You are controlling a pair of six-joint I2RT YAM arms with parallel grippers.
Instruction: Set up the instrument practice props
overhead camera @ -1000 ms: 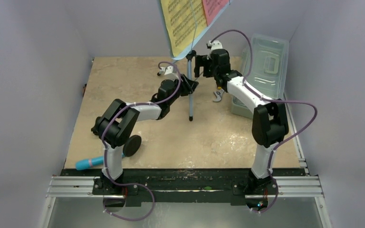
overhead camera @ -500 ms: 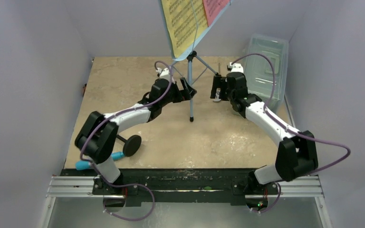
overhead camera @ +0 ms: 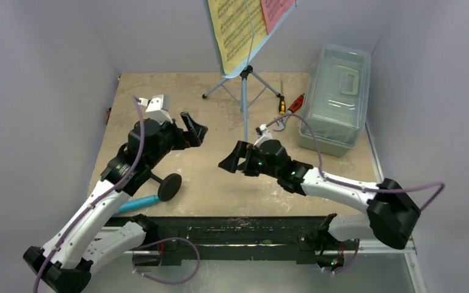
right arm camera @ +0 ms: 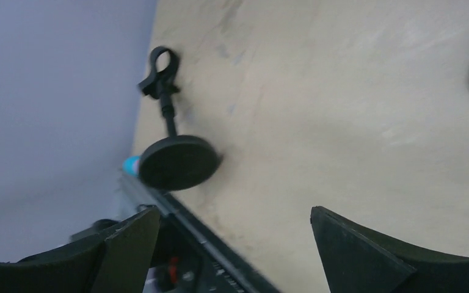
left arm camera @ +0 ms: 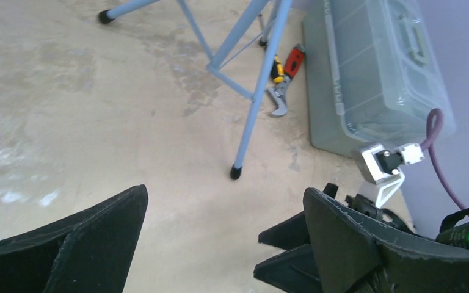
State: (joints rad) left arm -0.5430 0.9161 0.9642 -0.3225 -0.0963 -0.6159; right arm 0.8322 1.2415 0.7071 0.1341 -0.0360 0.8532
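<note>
This looks like a robot lab. Two robot arms (overhead camera: 336, 185) are bolted to a metal rail (overhead camera: 391, 241), and plain purple walls (overhead camera: 36, 91) box in a small table (overhead camera: 220, 195).

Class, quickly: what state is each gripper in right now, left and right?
Left gripper: open, holding nothing.
Right gripper: open, holding nothing.

A clear plastic box (overhead camera: 336, 91) with its lid on and a handle on top stands at the far right side of the beige table (overhead camera: 159, 104), near the wall. Just beside its left side lie a screwdriver (overhead camera: 281, 105) with a yellow and black handle and a wrench (overhead camera: 295, 102) with a red handle. They lie close side by side, and the metal head of the wrench points toward the near edge.
</note>
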